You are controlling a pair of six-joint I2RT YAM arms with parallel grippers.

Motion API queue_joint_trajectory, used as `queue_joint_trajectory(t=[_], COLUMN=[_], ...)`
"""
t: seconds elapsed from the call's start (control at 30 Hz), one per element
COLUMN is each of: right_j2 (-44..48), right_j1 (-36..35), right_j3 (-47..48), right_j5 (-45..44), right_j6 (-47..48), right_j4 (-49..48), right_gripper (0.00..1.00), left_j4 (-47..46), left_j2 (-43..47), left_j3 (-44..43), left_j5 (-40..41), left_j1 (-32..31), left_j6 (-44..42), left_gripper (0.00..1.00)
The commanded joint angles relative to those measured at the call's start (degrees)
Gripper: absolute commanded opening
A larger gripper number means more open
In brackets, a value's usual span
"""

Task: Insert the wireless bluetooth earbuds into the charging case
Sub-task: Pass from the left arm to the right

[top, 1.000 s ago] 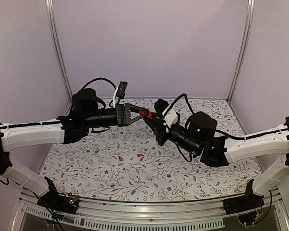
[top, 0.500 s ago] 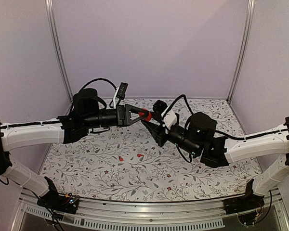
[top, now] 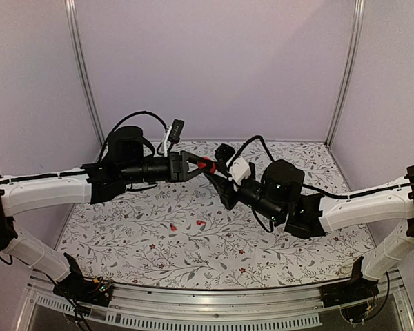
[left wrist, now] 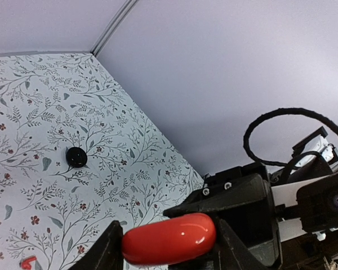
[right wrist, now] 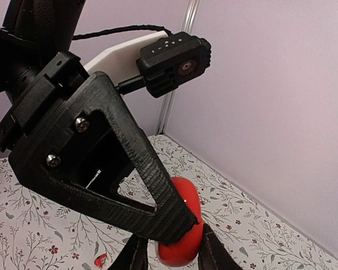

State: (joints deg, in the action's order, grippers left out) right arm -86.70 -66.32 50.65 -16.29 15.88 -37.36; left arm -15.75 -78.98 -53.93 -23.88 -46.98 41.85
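The left gripper (left wrist: 169, 250) clamps a glossy red charging case (left wrist: 169, 238) crosswise between its black fingers (left wrist: 110, 250) — both touch it. Just behind the case sits the other arm's black housing (left wrist: 236, 205). On the flowered table (left wrist: 22, 112), a small black disc (left wrist: 76, 156) lies some way in from the edges, and a red earbud (left wrist: 28, 261) lies well apart from it.

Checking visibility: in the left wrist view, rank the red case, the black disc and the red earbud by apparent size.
1. red charging case, largest by far, though it sits closest to the camera.
2. black disc on the table.
3. red earbud, only a little smaller than the disc.
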Motion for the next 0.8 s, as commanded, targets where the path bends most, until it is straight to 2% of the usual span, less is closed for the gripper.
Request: queue_joint_trajectory(t=[0.0, 0.67, 0.77], right_j2=[-1.3, -1.9, -2.0], right_j1=[-0.3, -0.3, -0.3], right_j3=[2.2, 2.4, 2.4], right_j5=[0.0, 0.0, -0.1], right_j6=[-0.4, -1.0, -1.1], right_j4=[1.3, 1.4, 1.5], right_gripper=[0.31, 0.31, 0.34], left_j4=[-0.2, -1.7, -2.0], left_j2=[-0.6, -0.5, -0.3], left_j3=[-2.1, -2.0, -1.9], left_j5=[0.7, -0.9, -1.1], left_j1=[-0.7, -1.3, -1.3], left_j6=[-1.4, -1.3, -1.3], left_gripper=[0.39, 0.38, 0.38])
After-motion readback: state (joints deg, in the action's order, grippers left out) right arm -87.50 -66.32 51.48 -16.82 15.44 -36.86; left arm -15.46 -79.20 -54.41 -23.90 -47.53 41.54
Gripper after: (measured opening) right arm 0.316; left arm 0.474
